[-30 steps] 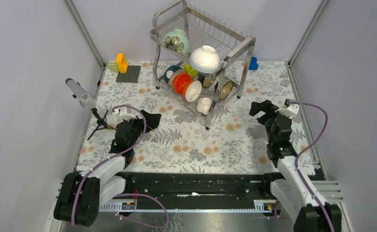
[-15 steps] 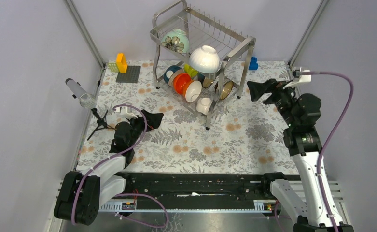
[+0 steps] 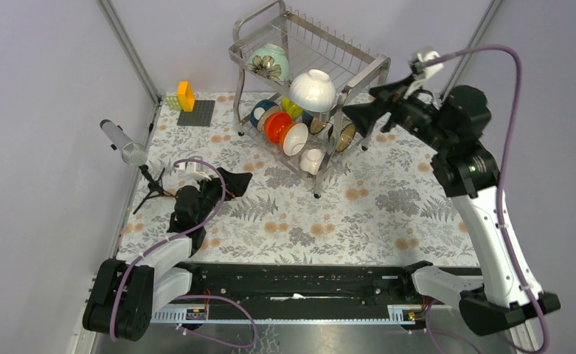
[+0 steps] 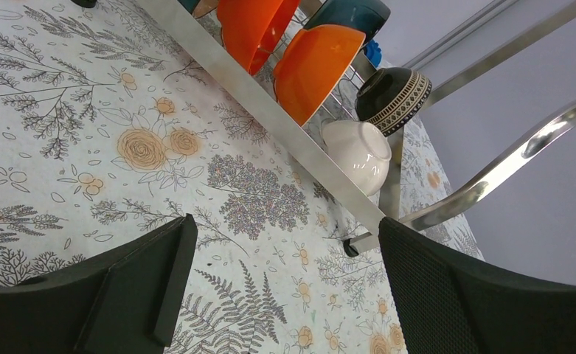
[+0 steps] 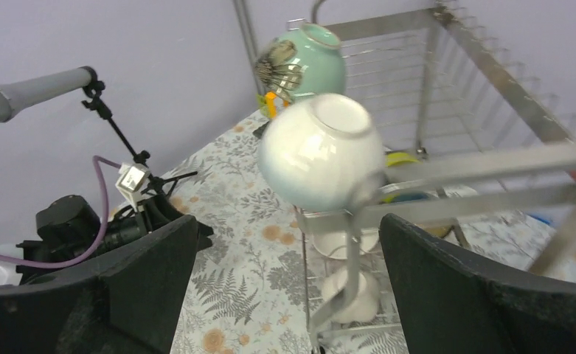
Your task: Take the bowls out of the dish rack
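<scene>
Rack (image 3: pixel 363 75) stands at the far middle of the flowered surface (image 3: pixel 307 221): two steel tiers on four legs, set at a slant to the edges. My right arm (image 3: pixel 491 214) rises tall along the right side. My right claw (image 3: pixel 366 109) hangs just beside the rack's right end, about level with the top tier. Its jaws are spread wide with nothing between them, and its camera looks straight at the white bowl. My left claw (image 3: pixel 214 181) sits low over the surface, near-left of the rack and apart from it. It is just as wide open and empty, and looks toward the lower tier. A mic (image 3: pixel 122 144) on a small tripod stands by the left wall.

All the bowls I can see are in the rack. On top, a white bowl (image 3: pixel 313 90) lies bottom up at the front rail, with a pale green floral bowl (image 3: pixel 268 61) also bottom up behind it. Below, on edge, are a blue bowl (image 3: pixel 259 112), a yellow-green bowl (image 3: pixel 292 108), two orange bowls (image 3: pixel 276 125), a brown-gold bowl (image 3: pixel 345 136) and a small white bowl (image 3: pixel 312 158) at the near end. A yellow block (image 3: pixel 186 96) stands on a grey plate (image 3: pixel 200 115) in the far left corner.
</scene>
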Controlling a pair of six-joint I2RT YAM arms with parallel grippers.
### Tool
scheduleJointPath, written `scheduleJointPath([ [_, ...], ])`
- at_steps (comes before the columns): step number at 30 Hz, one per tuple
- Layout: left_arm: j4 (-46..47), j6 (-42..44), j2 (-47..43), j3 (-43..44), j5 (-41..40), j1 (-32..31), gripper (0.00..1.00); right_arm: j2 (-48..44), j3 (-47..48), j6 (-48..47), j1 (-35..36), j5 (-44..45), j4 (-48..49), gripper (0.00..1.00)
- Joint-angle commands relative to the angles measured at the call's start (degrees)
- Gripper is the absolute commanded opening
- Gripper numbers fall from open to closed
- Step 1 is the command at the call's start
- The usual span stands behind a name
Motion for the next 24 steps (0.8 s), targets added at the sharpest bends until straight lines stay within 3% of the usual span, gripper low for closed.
scheduleJointPath([
  [1, 4.0, 0.1, 0.5, 0.4, 1.5, -0.2, 0.99, 6.2, 10.2, -8.7, 8.7, 6.2, -5.9, 1.00],
  [8, 3.9, 0.5, 0.5, 0.5, 1.7, -0.3, 0.99, 16.3, 21.5, -20.6, 20.9, 19.2, -9.8, 1.00],
  [14, 3.7, 0.8, 0.5, 0.6, 1.7, -0.5, 0.99, 24.5, 27.0, -38.9, 31.1, 35.8, -13.2, 1.00],
  [18, 3.4, 0.9, 0.6, 0.7, 1.5, -0.5, 0.99, 27.0, 26.1, -46.6, 33.2, 43.1, -13.3, 1.00],
  [24, 3.5, 0.8, 1.1, 0.9, 1.6, -0.6, 0.99, 28.5, 24.5, -49.0, 33.5, 47.0, -11.3, 1.00],
])
